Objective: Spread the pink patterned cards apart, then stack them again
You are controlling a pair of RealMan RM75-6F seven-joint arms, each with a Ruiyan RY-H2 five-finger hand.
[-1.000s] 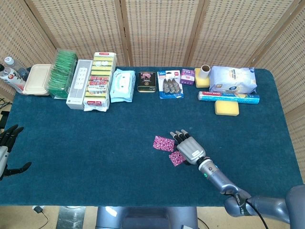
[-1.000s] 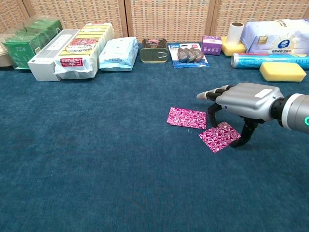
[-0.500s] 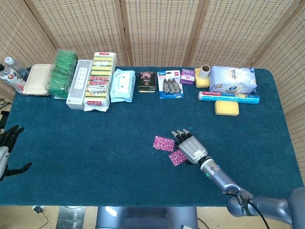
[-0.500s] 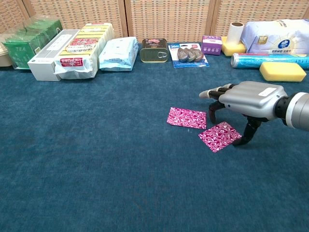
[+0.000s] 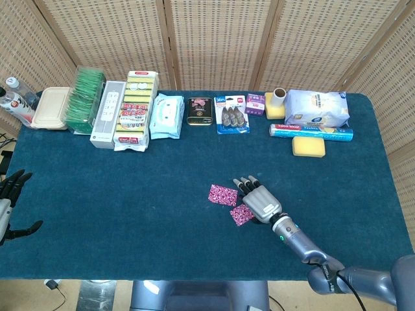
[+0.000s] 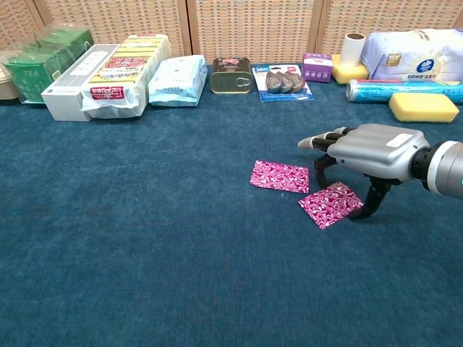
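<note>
Head view only: my left hand at the far left edge of the desk, off the cloth, fingers spread, holding nothing; the chest view does not reach it. Head view also takes in the bottle and beige lidded box at the back left corner. Chest view only: the side profile of my right hand, palm down, fingers arched and apart over the near card, thumb tip down on the cloth just beside that card's right edge, fingertips at its far edge; I cannot tell whether any of them press it. Nothing is gripped. From above the same hand covers part of that card. Pink patterned cards counted: two, lying flat mid-desk, the far card to the left and a little further back, the two apart or barely meeting at a corner. Back row, right end: one yellow sponge, one blue foil roll, one white tissue pack.
</note>
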